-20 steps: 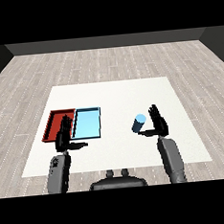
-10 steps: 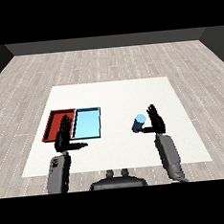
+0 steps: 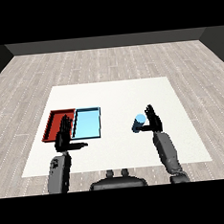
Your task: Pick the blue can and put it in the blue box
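- Compared with a second ago, the right robot hand (image 3: pixel 154 121) has moved left, closer to the blue can (image 3: pixel 139 122), right of the frame's centre; its fingers now lie against the can's right side but are not yet curled around it.
- The can stands on the white tabletop (image 3: pixel 117 96), well apart from the blue tray (image 3: pixel 87 123).
- The left robot hand (image 3: pixel 64 136) has not moved; it hangs released over the near edge of the red tray (image 3: pixel 55 123).
- I judge that the grasp is about to begin; lifting and carrying remain.
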